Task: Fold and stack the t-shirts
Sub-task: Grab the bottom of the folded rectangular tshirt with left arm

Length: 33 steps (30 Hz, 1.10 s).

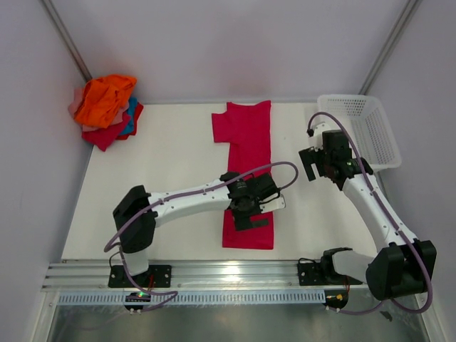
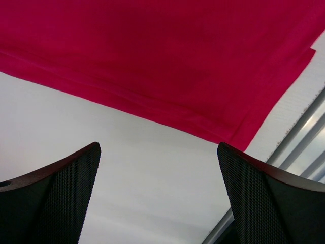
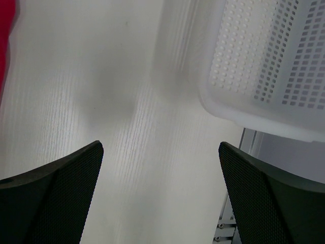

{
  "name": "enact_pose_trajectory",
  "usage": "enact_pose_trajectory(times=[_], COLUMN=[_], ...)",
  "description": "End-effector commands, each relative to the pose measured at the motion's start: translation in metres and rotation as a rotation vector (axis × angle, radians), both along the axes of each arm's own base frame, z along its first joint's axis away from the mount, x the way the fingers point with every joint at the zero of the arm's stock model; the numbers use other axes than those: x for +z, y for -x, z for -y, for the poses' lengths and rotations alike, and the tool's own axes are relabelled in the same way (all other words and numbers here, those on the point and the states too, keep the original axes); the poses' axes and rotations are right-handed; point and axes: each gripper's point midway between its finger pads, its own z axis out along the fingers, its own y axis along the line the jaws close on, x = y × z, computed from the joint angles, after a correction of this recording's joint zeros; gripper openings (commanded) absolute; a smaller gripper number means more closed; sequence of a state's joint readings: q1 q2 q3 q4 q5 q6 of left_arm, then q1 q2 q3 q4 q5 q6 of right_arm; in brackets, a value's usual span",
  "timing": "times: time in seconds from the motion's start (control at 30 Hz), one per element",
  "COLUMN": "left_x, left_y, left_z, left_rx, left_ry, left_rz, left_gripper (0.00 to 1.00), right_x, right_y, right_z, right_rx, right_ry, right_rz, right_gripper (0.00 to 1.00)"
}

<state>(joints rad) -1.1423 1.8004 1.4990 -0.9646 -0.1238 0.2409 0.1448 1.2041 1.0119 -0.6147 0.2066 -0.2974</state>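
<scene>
Two claws stand wide open and hold nothing. One crimson t-shirt (image 1: 248,153) lies in the middle of the surface (image 1: 171,164) as a long narrow strip, collar end far, hem end near the arms, one sleeve jutting out on its left at the far end. The left claw (image 1: 251,211) hangs over the strip's near part by its left edge. The right claw (image 1: 318,162) hovers well off to the right, just beside the white mesh basket (image 1: 370,135). The pile of other t-shirts (image 1: 107,110) sits in the far left corner.

Judging by that layout, the step in hand is the crosswise fold: near hem carried up towards the collar. To do it well, the left claw should pinch every layer at a hem corner, not just the top one, or the strip will peel open as it lifts. The right claw would do better to come across and take the opposite corner, so both rise level and the edge lands square.

The left wrist view shows what the overhead cannot: the stitched hem, a corner where layers lie slightly staggered, and bare surface between the open fingers (image 2: 61,198), which suggests the claw is beside the cloth rather than on it. A metal rail (image 2: 299,132) runs close by. The right wrist view gives only surface, basket wall and a crimson sliver at its left border. Only the overhead shows the whole strip and the pile.
</scene>
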Motion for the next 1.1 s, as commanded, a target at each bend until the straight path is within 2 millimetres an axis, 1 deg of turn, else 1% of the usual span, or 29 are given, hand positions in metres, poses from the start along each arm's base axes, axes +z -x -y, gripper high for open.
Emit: enact_pose_trajectory(times=[0.0,0.03,0.1,0.13,0.17,0.2,0.23,0.27,0.3,0.43,0.57,0.73,0.8,0.9,1.07], left_x=[-0.008,-0.011,-0.02,-0.021,-0.023,-0.021,-0.021,-0.024,-0.02,-0.027,-0.035,-0.036,-0.039,-0.039,-0.041], left_y=[-0.01,-0.006,0.0,0.007,0.011,0.019,0.023,0.027,0.03,0.039,0.041,0.038,0.038,0.039,0.047], left_z=[0.015,0.019,0.018,0.019,0.016,0.016,0.014,0.007,0.003,-0.007,-0.003,0.011,0.012,0.008,0.002], left_rx=[0.038,0.027,0.011,-0.011,-0.031,-0.05,-0.059,-0.066,-0.068,-0.071,-0.057,-0.051,-0.049,-0.052,-0.063], left_ry=[0.01,0.009,-0.021,-0.031,-0.047,-0.036,-0.034,-0.049,-0.038,-0.046,-0.047,-0.032,-0.038,-0.048,-0.052], left_rz=[0.102,0.116,0.129,0.144,0.149,0.144,0.134,0.12,0.116,0.075,0.06,0.058,0.055,0.053,0.016], left_gripper=[0.99,0.99,0.99,0.99,0.99,0.99,0.99,0.99,0.99,0.99,0.99,0.99,0.99,0.99,0.99], right_x=[0.014,0.011,0.011,0.011,0.011,0.012,0.013,0.013,0.013,0.012,0.01,0.009,0.009,0.009,0.011], right_y=[0.001,0.003,0.006,0.006,0.006,0.006,0.005,0.005,0.004,0.003,0.004,0.004,0.003,0.001,-0.005], right_z=[0.003,0.004,0.005,0.005,0.005,0.005,0.005,0.004,0.004,0.001,-0.001,-0.001,-0.002,-0.002,-0.003], right_rx=[-0.024,-0.026,-0.026,-0.026,-0.025,-0.025,-0.026,-0.025,-0.027,-0.025,-0.016,-0.018,-0.015,-0.015,-0.02], right_ry=[-0.012,-0.006,-0.006,-0.006,-0.005,-0.005,-0.005,-0.006,-0.008,-0.026,-0.036,-0.035,-0.038,-0.04,-0.042], right_rz=[0.096,0.092,0.095,0.095,0.095,0.098,0.099,0.099,0.101,0.096,0.092,0.086,0.084,0.083,0.087], right_gripper=[0.99,0.99,0.99,0.99,0.99,0.99,0.99,0.99,1.0,0.99,0.99,0.99,0.99,0.99,0.99])
